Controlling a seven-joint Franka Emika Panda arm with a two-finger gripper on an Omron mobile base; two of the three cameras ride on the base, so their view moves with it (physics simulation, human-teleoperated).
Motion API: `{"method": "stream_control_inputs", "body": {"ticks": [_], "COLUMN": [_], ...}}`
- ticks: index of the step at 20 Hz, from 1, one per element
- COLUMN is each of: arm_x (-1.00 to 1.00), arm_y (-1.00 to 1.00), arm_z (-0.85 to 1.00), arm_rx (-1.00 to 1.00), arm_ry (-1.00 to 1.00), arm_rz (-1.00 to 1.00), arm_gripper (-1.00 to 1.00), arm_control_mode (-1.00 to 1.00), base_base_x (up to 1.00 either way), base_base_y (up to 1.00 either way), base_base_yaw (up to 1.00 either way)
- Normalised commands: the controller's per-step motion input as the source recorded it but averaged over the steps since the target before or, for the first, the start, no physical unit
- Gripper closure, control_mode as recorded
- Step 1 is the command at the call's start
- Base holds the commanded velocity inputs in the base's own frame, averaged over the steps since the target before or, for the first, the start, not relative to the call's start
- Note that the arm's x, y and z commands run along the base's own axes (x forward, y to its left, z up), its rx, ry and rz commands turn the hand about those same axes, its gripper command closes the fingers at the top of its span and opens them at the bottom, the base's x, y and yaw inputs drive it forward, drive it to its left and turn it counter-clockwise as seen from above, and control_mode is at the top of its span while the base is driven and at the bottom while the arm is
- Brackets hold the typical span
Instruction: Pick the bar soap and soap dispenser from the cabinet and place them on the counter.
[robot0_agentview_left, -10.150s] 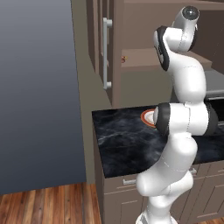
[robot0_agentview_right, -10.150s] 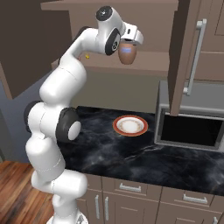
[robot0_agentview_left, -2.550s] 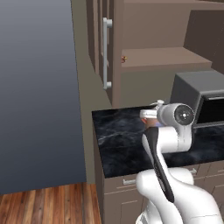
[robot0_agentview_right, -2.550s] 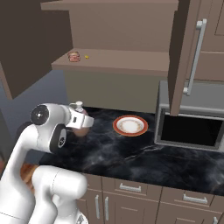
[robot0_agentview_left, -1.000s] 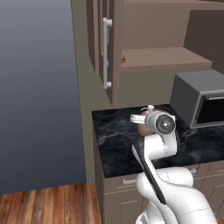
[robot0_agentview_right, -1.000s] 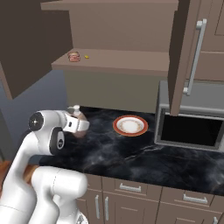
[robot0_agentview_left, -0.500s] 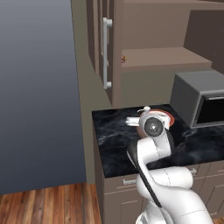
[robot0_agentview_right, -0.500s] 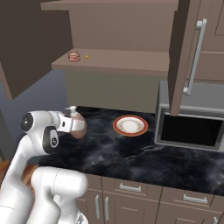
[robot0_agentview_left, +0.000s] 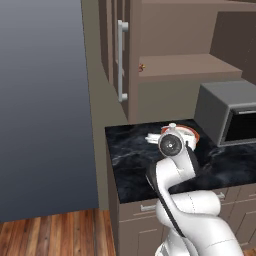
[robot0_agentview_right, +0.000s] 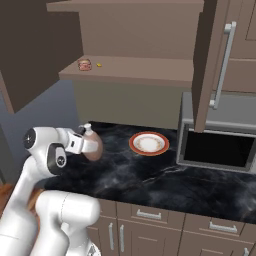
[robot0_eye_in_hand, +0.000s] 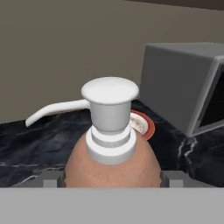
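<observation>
The soap dispenser (robot0_agentview_right: 91, 145), a rounded brown bottle with a white pump top (robot0_eye_in_hand: 110, 103), sits between the fingers of my gripper (robot0_agentview_right: 86, 145) just over the left part of the black counter (robot0_agentview_right: 150, 176). The fingers (robot0_eye_in_hand: 51, 177) press on both sides of the bottle's body, so the gripper is shut on it. In the left base view its white pump top shows just above my wrist. The bar soap (robot0_agentview_right: 99, 64), a tiny orange-tan block, lies on the shelf of the open cabinet (robot0_agentview_right: 145, 71); from the other side the soap (robot0_agentview_left: 142, 66) sits at the shelf's front edge.
A red-rimmed plate (robot0_agentview_right: 148, 143) rests mid-counter, to the right of the bottle. A grey microwave (robot0_agentview_right: 218, 146) stands at the right under an open cabinet door (robot0_agentview_right: 212, 60). A small jar (robot0_agentview_right: 84, 64) sits on the shelf near the bar soap.
My hand has drifted slightly left and lower over the counter, carrying the soap dispenser with it. The bar soap, plate and microwave have stayed put.
</observation>
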Motion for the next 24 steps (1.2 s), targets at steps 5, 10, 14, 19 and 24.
{"method": "stream_control_inputs", "body": {"ticks": [5,10,14,19,24], "arm_x": [0.0,-0.09,0.07,0.2,0.23], "arm_y": [-0.24,-0.01,-0.14,-0.21,-0.09], "arm_z": [-0.34,-0.5,-0.66,-0.78,-0.81], "arm_rx": [0.04,0.07,0.06,0.0,-0.01], "arm_ry": [-0.02,-0.11,-0.1,-0.16,-0.17], "arm_rz": [-0.08,-0.03,-0.07,-0.1,-0.08], "arm_gripper": [1.0,1.0,1.0,1.0,1.0], "arm_control_mode": [-1.0,-1.0,-1.0,-1.0,-1.0], "base_base_x": [0.0,0.0,0.0,0.0,0.0], "base_base_y": [0.0,0.0,0.0,0.0,0.0], "base_base_yaw": [0.0,0.0,0.0,0.0,0.0]}}
